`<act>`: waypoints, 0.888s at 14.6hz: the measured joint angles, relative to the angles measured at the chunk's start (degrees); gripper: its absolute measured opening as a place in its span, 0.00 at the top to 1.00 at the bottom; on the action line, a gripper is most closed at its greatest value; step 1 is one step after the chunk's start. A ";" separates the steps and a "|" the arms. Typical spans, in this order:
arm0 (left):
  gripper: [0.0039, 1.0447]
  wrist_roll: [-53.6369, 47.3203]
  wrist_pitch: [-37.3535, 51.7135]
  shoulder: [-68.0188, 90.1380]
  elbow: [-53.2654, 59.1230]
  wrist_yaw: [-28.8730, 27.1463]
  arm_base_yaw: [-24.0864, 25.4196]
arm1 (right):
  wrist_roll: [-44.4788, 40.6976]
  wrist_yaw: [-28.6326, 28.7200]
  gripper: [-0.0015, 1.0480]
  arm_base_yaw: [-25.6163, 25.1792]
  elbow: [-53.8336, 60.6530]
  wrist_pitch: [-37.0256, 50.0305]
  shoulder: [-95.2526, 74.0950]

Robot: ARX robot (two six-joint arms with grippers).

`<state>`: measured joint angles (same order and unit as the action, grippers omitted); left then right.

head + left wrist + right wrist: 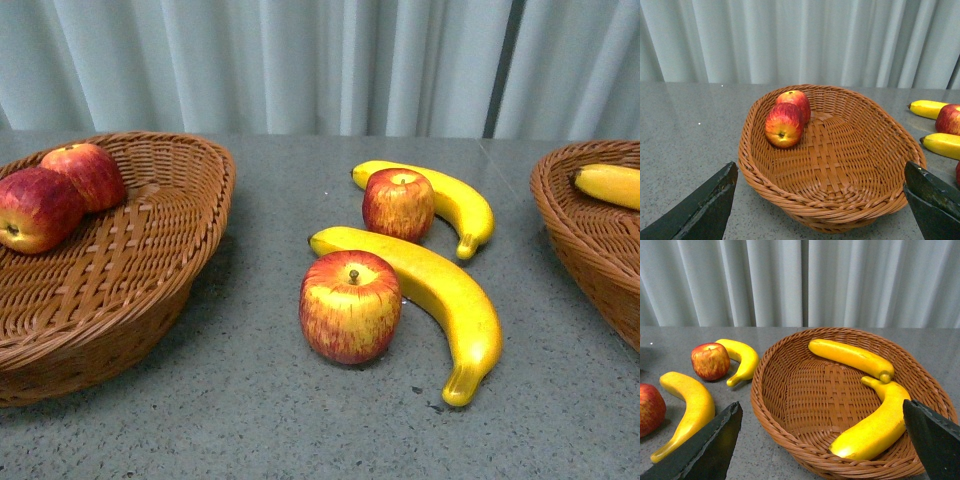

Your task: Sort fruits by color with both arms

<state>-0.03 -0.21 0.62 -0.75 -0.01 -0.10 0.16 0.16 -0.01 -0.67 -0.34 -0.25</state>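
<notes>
We record a grey speckled surface (250,410) before a pale pleated curtain (300,60).

1. One left brown wicker basket (200,215), at the robot's left. It holds a dark red apple (38,208) touching a paler red apple (88,175), both toward its left end.
2. One right brown wicker basket (580,235), at the robot's right. It holds a straight yellow banana (850,357) and a curved yellow banana (875,430), meeting end to end.
3. Loose on the surface between the baskets:
   - a front red-and-yellow apple (350,307), upright, against the inner curve of a long front yellow banana (445,295);
   - behind them, a rear red-and-yellow apple (398,204) nested in the bend of a rear yellow banana (460,200), hiding part of it in the front view.
4. One left black claw (820,170): fingers spread wide, empty, facing the left brown wicker basket.
5. One right black claw (821,407): we find it likewise wide and empty, facing the right brown wicker basket.
</notes>
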 joint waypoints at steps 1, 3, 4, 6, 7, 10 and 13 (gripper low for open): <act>0.06 0.00 0.00 0.00 0.00 0.00 0.00 | 0.00 0.00 0.06 0.00 0.00 0.00 0.00; 0.06 0.00 0.00 0.00 0.00 -0.02 0.00 | 0.00 0.00 0.06 0.00 0.00 0.00 0.00; 0.06 0.00 0.00 0.00 0.00 -0.02 0.00 | 0.00 0.00 0.06 0.00 0.00 0.00 0.00; 0.06 0.00 0.02 0.00 0.00 0.00 0.00 | 0.00 0.00 0.06 0.00 0.00 0.00 0.00; 0.06 -0.24 -3.06 0.59 -0.74 0.68 0.24 | 0.00 0.00 0.06 0.00 0.00 0.02 0.00; 0.06 -1.49 4.22 20.81 -9.88 5.49 -1.07 | 0.00 -0.02 0.06 0.00 0.00 0.07 0.00; 0.06 -4.74 21.27 49.29 -23.10 8.72 -10.12 | 0.00 0.00 0.06 0.00 0.00 0.07 0.00</act>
<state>-4.78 21.06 49.91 -23.86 8.71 -10.22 0.16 0.16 -0.01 -0.67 -0.27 -0.25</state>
